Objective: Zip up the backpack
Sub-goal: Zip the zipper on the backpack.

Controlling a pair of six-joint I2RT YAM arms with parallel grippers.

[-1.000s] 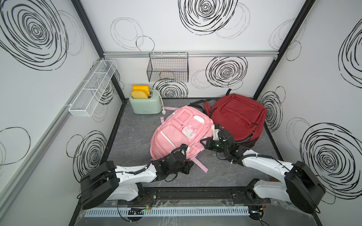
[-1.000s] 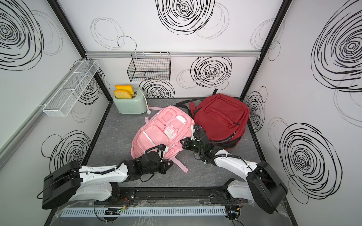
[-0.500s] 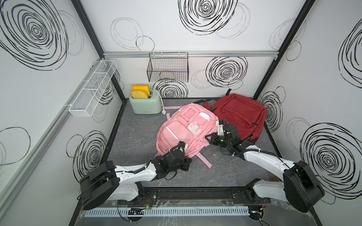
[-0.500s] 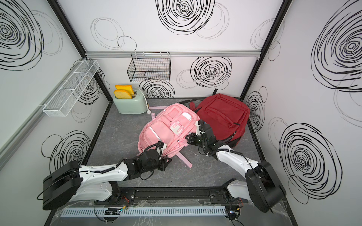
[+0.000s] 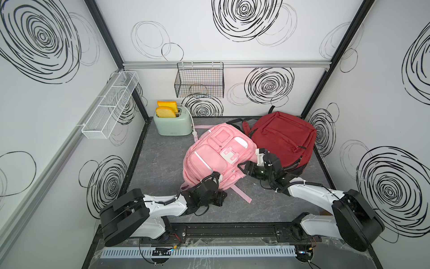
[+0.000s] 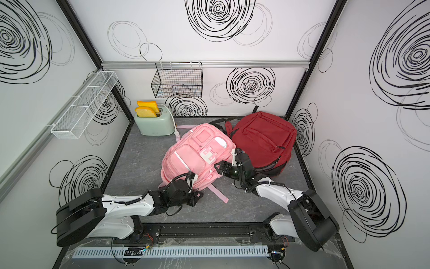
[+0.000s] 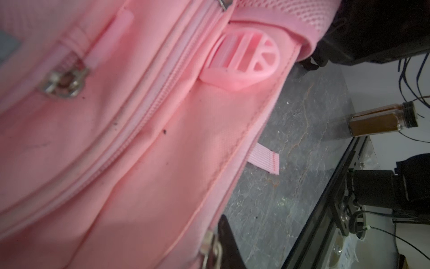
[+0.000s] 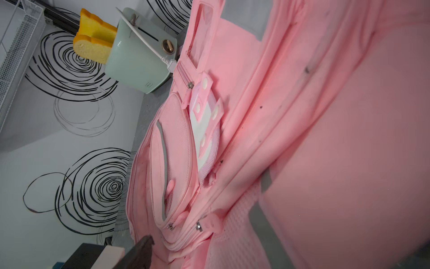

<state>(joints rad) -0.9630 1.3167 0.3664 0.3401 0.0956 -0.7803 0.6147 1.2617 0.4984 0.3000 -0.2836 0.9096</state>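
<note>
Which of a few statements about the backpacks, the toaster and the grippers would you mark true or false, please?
1. Two bread slices stand in the toaster. True.
2. The red backpack lies on the left arm's side of the pink backpack. False: it lies on the right arm's side, right beside it.
3. The left gripper is at the pink backpack's near edge. True.
4. The right gripper is shut on the red backpack. False: it is open, beside the pink backpack.
</note>
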